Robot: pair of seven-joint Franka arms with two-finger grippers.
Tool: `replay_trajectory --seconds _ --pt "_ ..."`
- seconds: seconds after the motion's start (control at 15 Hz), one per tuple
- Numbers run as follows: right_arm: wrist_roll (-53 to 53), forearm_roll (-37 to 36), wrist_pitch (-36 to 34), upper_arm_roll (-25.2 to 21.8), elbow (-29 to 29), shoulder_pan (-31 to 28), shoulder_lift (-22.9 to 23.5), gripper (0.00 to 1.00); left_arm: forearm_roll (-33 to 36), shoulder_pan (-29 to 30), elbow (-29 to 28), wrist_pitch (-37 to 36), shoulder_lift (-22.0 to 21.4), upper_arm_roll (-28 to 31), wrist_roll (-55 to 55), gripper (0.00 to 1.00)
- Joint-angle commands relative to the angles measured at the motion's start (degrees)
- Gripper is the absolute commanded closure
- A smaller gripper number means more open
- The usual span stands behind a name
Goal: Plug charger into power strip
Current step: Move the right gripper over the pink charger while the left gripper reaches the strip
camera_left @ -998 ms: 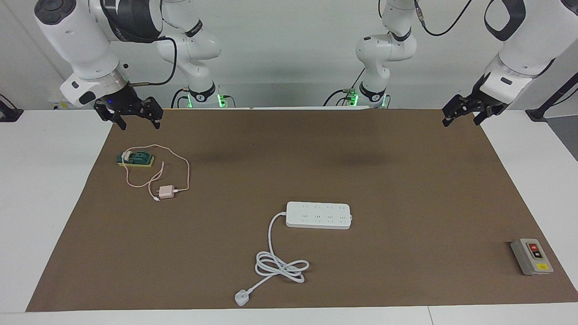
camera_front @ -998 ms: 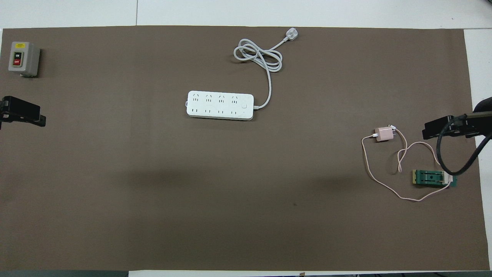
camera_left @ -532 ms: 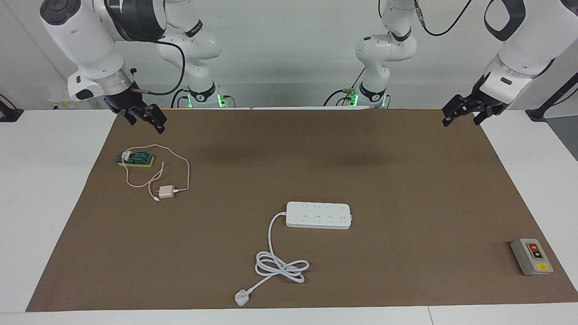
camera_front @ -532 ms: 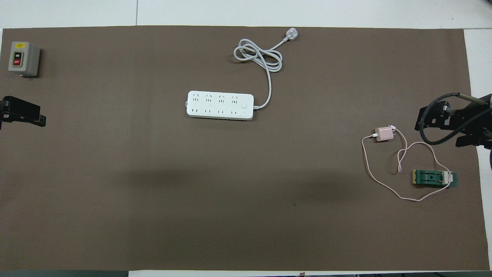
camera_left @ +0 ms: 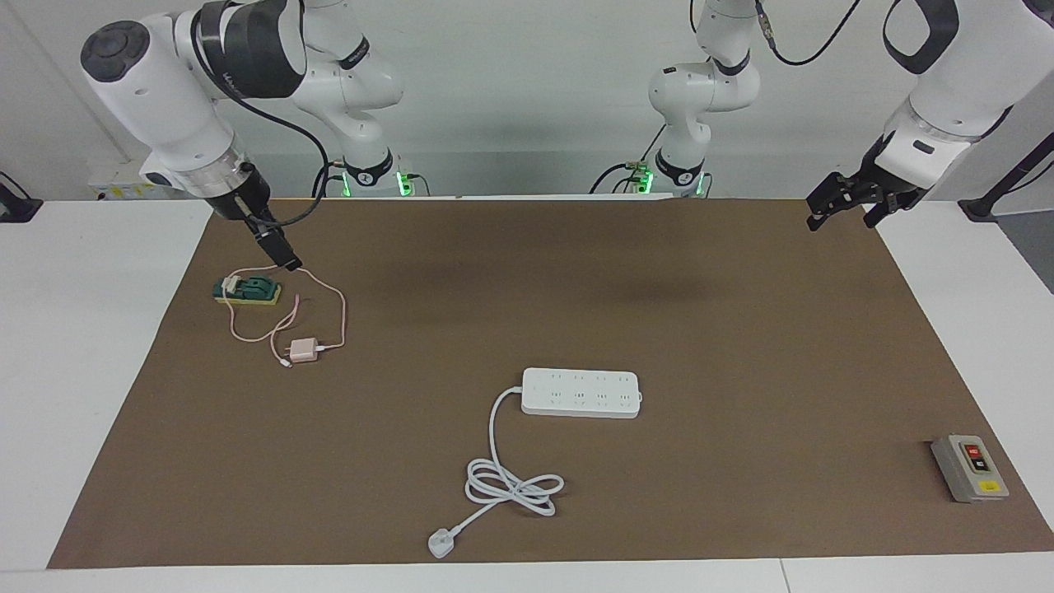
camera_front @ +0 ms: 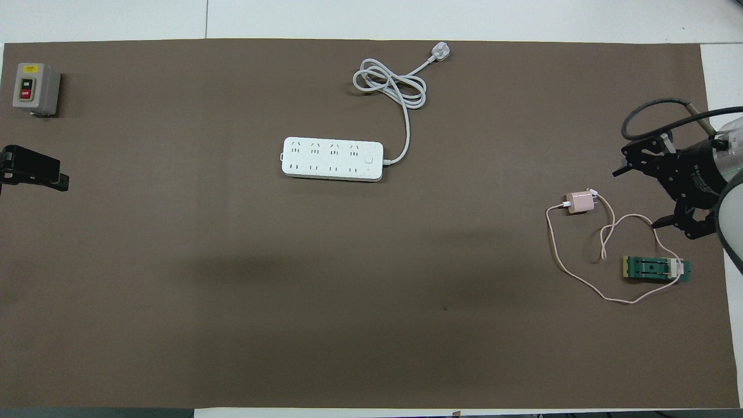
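The charger (camera_left: 303,351) (camera_front: 579,202), a pale pink cube, lies on the brown mat toward the right arm's end. Its thin pink cable (camera_front: 556,255) loops to a green block on a yellow base (camera_left: 247,290) (camera_front: 656,269). The white power strip (camera_left: 580,392) (camera_front: 332,158) lies mid-mat, sockets up, with its coiled cord (camera_left: 510,486) and plug (camera_left: 441,543). My right gripper (camera_left: 288,262) (camera_front: 637,197) hangs open and empty in the air over the cable, between the charger and the green block. My left gripper (camera_left: 840,221) (camera_front: 58,181) waits open over the mat's edge at the left arm's end.
A grey box with a red switch and a yellow label (camera_left: 969,468) (camera_front: 35,88) stands at the mat's corner at the left arm's end, farther from the robots than the power strip. White table (camera_left: 82,371) borders the brown mat (camera_left: 741,329) on all sides.
The right gripper has turned and come down from beside the mat's edge to hang over the cable by the green block. The left arm, charger and power strip have not moved.
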Motion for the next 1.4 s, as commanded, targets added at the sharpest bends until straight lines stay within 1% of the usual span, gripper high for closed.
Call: replay_trajectory --seconds 0.0,0.27,0.33,0.47,0.6,0.73,0.8,0.87,1.06,1.13,1.26,1.33 --pt "4.35 1.28 2.49 0.38 -0.88 -3.33 2.49 0.0 0.54 -0.15 -1.6 0.39 -1.86 0.19 0.6 0.0" --pt "16.2 2.07 3.11 0.3 -3.24 -5.44 3.29 0.0 0.54 -0.42 -1.34 -0.04 -1.95 0.19 0.61 0.0" --pt "18.4 4.34 4.07 0.3 -4.12 -6.66 3.38 0.0 0.54 -0.33 -1.34 -0.39 -2.82 0.19 0.52 0.0" --pt "20.35 5.06 5.83 0.3 -5.88 -7.38 3.47 0.0 0.54 0.19 -0.99 0.3 -3.96 0.63 1.39 0.0" --pt "20.36 5.06 8.11 0.21 -7.55 -7.73 3.47 0.0 -0.51 0.46 -0.02 0.57 -3.97 0.98 1.74 0.0" --pt "19.92 5.06 10.83 0.21 -8.87 -8.52 3.47 0.0 -3.84 0.46 -1.67 3.72 -4.58 1.07 2.27 0.0" --pt "20.01 5.06 11.63 0.3 -9.57 -8.61 3.47 0.0 -6.12 0.46 -3.69 5.21 -5.45 1.07 2.27 0.0" --pt "19.57 5.06 11.55 0.3 -10.54 -8.87 3.47 0.0 -10.41 0.46 -5.62 7.66 -6.25 1.07 2.19 0.0" --pt "9.05 6.73 11.9 0.3 -13.18 -9.4 3.47 0.0 -20.0 0.29 -15.11 16.45 -10.28 1.07 2.01 0.0" --pt "7.28 6.65 12.33 0.3 -13.27 -9.23 3.47 0.0 -22.03 -0.32 -16.96 18.39 -10.82 0.9 2.01 0.0" --pt "3.77 6.73 14.78 0.3 -14.49 -9.14 3.73 0.0 -25.55 -1.11 -17.85 19.64 -10.04 0.54 2.27 0.0" --pt "1.57 6.91 16.89 0.3 -15.02 -9.14 4.43 0.0 -29.66 -1.38 -18.82 21.03 -9.25 0.63 2.71 0.0"
